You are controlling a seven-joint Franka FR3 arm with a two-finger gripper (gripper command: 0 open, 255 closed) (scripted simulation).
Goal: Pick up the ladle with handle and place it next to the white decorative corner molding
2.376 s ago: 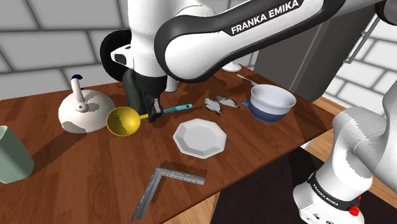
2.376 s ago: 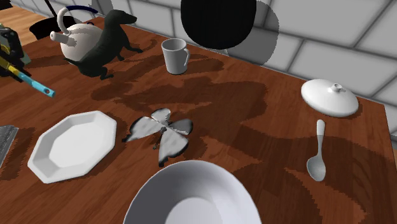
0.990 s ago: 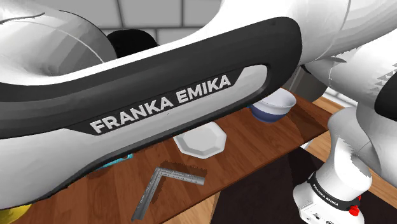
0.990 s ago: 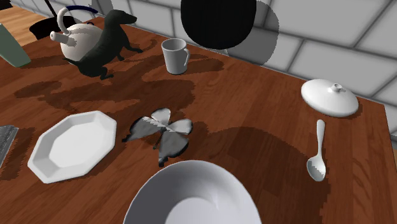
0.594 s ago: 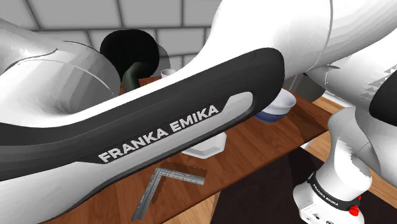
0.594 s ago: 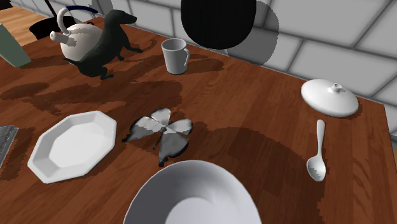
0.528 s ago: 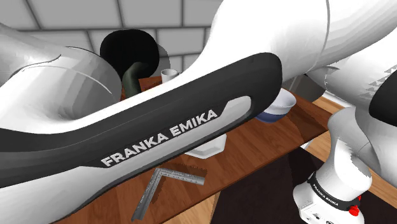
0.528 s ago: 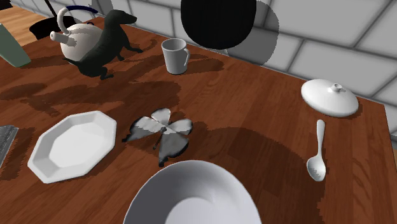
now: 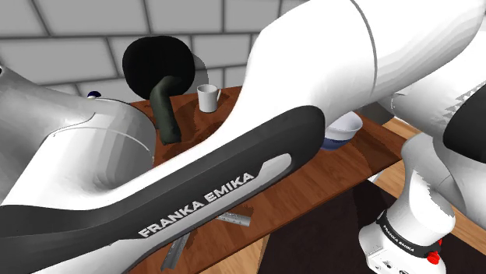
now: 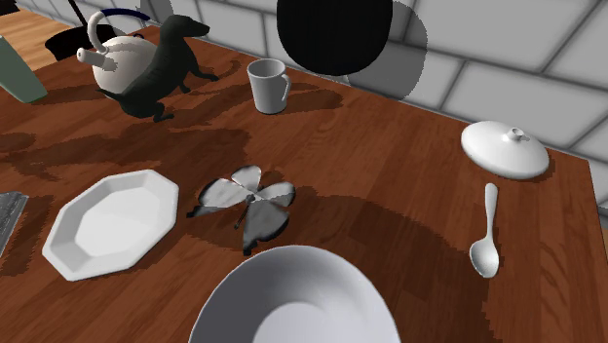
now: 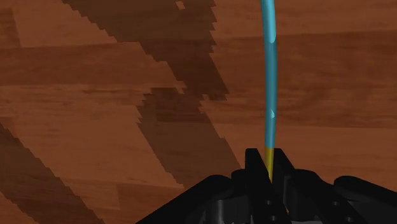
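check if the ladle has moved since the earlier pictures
Yes. The ladle has left its earlier spot up-left of the plate in the second exterior view, moving away from it; the gripper holds it above the table.

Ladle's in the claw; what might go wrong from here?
The claw pinches the ladle by its thin handle, so it may swivel or slip. The arm covers most of the grey corner molding in the shoulder view, and the white plate lies close, so the ladle might land on it.

Arm [image 9: 195, 198] hides most of molding [image 9: 236, 219] (shoulder cam); ladle handle [image 11: 270, 95] cropped.
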